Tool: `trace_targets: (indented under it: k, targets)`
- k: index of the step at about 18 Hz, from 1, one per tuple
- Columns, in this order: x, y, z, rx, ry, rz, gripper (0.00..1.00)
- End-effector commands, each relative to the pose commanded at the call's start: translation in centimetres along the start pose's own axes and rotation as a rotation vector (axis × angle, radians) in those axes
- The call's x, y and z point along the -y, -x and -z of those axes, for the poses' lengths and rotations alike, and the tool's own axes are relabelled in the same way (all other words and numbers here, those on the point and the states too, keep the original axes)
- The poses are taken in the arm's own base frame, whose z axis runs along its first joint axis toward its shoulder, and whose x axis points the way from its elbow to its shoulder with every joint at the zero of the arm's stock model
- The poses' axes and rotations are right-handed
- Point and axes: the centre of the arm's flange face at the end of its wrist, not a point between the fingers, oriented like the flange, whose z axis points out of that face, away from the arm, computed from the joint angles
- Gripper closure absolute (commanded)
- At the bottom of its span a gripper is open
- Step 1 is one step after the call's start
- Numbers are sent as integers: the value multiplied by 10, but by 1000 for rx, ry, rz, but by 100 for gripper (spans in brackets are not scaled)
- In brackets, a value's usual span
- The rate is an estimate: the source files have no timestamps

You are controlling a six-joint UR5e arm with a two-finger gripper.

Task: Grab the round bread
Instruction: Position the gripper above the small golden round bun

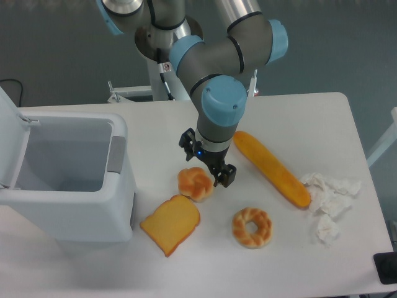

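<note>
The round bread [195, 184] is a small golden-orange bun with a paler knotted top, lying on the white table just above the toast slice. My gripper [208, 162] hangs right above and slightly behind the bun, its two black fingers spread, one at the bun's upper left and one [226, 176] at its right. The fingers are open and hold nothing; I cannot tell whether they touch the bun.
A flat toast slice [171, 223] lies front left of the bun, a ring donut [252, 226] front right, a long baguette [271, 167] to the right. Crumpled white paper [327, 202] lies far right. An open white bin [65, 177] stands at the left.
</note>
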Motion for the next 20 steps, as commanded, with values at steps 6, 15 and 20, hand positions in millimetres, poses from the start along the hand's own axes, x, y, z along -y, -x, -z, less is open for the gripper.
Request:
trace_targets:
  k: [6, 15, 20]
  targets:
    - [2, 1, 4, 7, -4, 4, 0]
    - [12, 2, -16, -3, -11, 17, 0]
    - [15, 3, -24, -7, -31, 67, 0]
